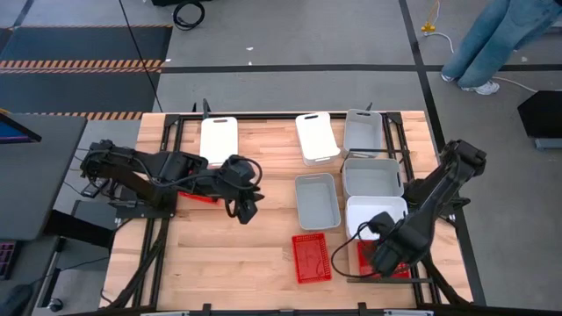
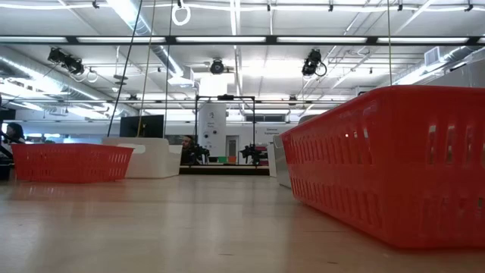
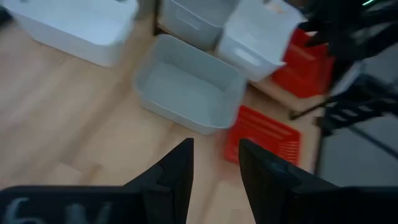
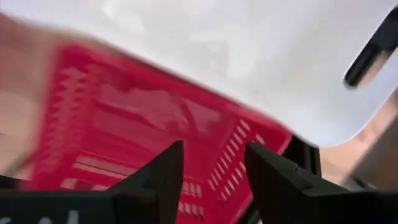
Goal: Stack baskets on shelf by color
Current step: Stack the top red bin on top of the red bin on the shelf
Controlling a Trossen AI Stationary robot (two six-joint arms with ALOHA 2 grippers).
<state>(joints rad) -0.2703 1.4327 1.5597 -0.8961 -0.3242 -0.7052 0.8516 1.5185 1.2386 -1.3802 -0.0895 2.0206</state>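
Several baskets stand on their bases on the table. Two white ones (image 1: 219, 140) (image 1: 317, 136) and a grey one (image 1: 364, 132) are at the far side. Down the right side stand a grey basket (image 1: 371, 175), a white basket (image 1: 375, 215) and a red basket (image 1: 392, 263). Another grey basket (image 1: 317, 200) and red basket (image 1: 312, 257) are in the middle, and a third red one (image 1: 198, 198) shows under the left arm. My right gripper (image 4: 214, 155) hangs open above the right red basket (image 4: 124, 124). My left gripper (image 3: 216, 155) is open over bare table, left of the middle grey basket (image 3: 186, 90). I cannot pick out the shelf for certain.
The low view shows one red basket (image 2: 394, 167) close by on the right, another (image 2: 68, 163) far left and a white one (image 2: 155, 158). Black frame rails (image 1: 171, 158) run along both table sides. A person's legs (image 1: 492, 44) stand beyond the far right corner.
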